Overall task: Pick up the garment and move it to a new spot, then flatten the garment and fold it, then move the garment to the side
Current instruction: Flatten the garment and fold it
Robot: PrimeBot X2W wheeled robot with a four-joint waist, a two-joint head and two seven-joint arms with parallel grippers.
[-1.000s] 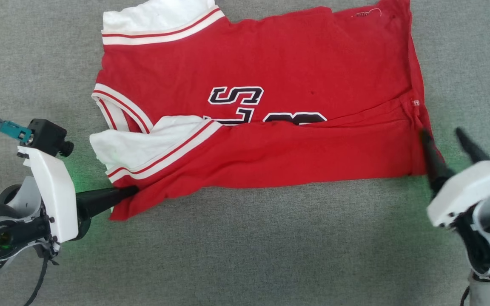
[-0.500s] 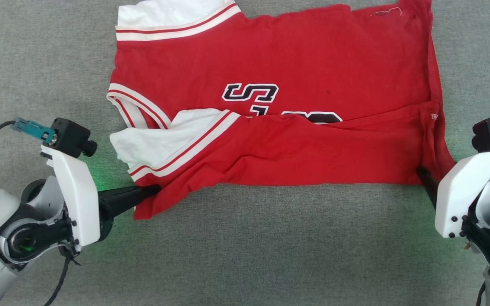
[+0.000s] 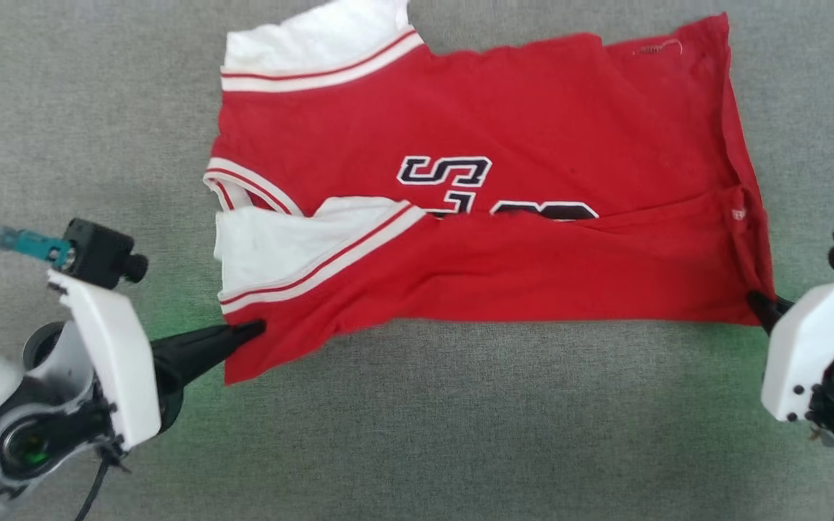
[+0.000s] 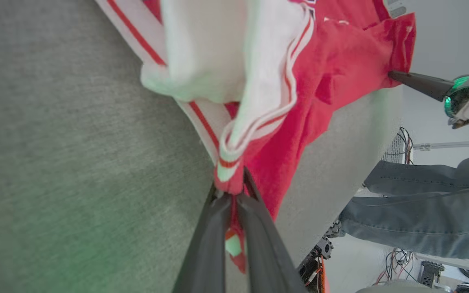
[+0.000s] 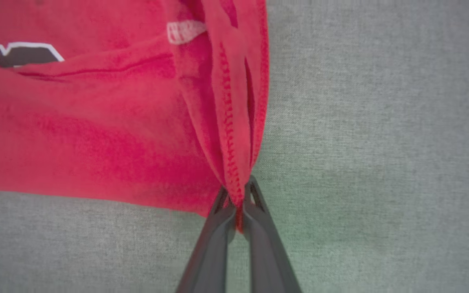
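Note:
The garment [image 3: 504, 130], a red T-shirt with white striped sleeves and black-and-white lettering, lies on the grey cloth surface with its near side folded in toward the middle. My left gripper [image 3: 254, 331] is shut on the garment's near left corner by the sleeve seam; the left wrist view shows its fingers [image 4: 255, 219] pinching the striped trim of the garment [image 4: 324, 81]. My right gripper [image 3: 756, 300] is shut on the near right corner at the hem. In the right wrist view its fingers [image 5: 222, 211] clamp the stitched hem of the garment [image 5: 96, 130].
The grey cloth surface [image 3: 460, 434] spreads wide in front of the shirt. In the left wrist view the table edge [image 4: 340, 162] drops off, with a person's legs in jeans [image 4: 413, 211] and cables beyond it.
The right gripper has gone from open beside the hem to shut on it. The whole picture has shifted right and down, a camera move. The left grip is unchanged.

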